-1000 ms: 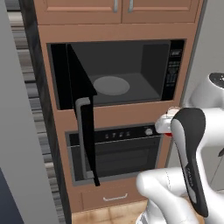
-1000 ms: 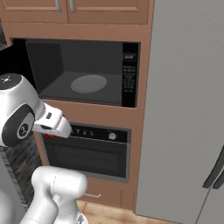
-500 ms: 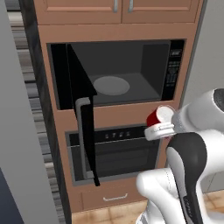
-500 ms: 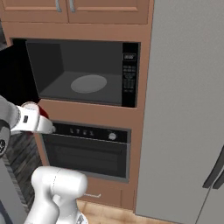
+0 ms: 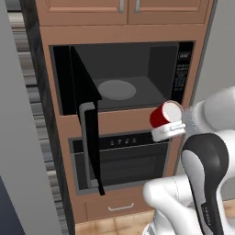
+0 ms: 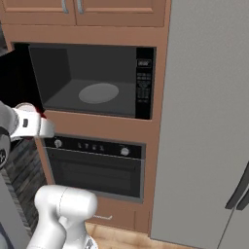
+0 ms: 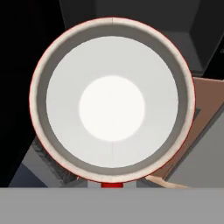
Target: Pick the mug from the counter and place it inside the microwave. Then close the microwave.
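My gripper (image 5: 168,130) is shut on the red mug (image 5: 161,116), which lies tilted with its white inside (image 7: 112,103) facing the hand camera. The mug hangs in front of the wooden strip just under the microwave's (image 5: 137,73) lower right corner, outside the cavity. The microwave stands open, with its black door (image 5: 87,105) swung out to the left and the grey handle (image 5: 84,137) on the door's edge. Its grey turntable (image 5: 117,89) is bare. In the right base view my hand (image 6: 29,124) sits low left of the microwave (image 6: 92,80), and a red sliver of the mug (image 6: 42,115) shows. The counter is out of view.
A black oven (image 5: 124,156) with knobs sits below the microwave. The button panel (image 6: 144,82) lines the microwave's right side. A tall grey fridge (image 6: 209,121) stands to the right and a grey wall panel (image 5: 23,137) to the left. Wooden cabinets (image 5: 124,9) hang above.
The arm has swung round and carried the mug left and slightly up, closer to the microwave's opening. The gripper has stayed shut on the mug. The door has not moved.
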